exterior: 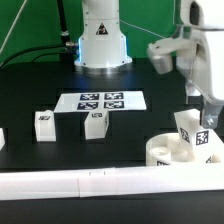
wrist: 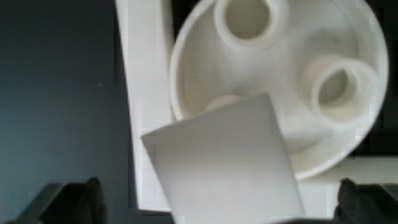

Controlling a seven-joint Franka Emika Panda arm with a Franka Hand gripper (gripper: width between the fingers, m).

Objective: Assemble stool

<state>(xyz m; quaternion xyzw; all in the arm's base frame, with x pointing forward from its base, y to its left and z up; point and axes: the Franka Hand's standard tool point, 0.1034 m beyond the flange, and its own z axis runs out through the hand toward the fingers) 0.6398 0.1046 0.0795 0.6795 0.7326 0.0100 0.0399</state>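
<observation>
Our claw is apart, straddling a tilted leg on the seat disc, at the exterior view's right. We judge: 1st leg going in. Next: close, straighten, twist into recess.

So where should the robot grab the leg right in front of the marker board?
Take the leg by its two flat sides, coming straight down from above. It is a small block standing upright on its own, with nothing over it.

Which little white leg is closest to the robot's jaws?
The leg at the round seat, just under the jaws. The other two legs stand far off by the marker board.
</observation>
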